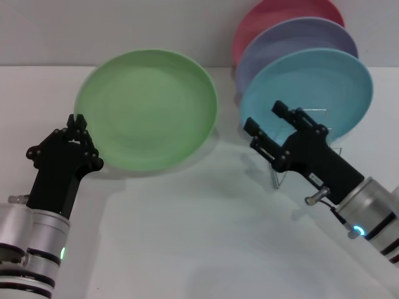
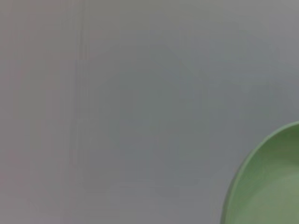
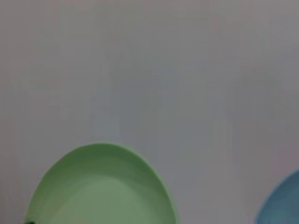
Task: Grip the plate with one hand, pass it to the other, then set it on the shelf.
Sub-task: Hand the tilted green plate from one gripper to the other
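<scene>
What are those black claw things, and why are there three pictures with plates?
Those claws are a robot's two hands, called end effectors. The big picture comes from a camera on its head, looking down at a white table. The left end effector pinches the rim of the green plate, holding it up tilted. The right end effector is open, moving in front of a wire rack that already holds a blue plate, a lavender plate and a pink plate. The other two pictures come from cameras on each wrist; both show part of the green plate.
</scene>
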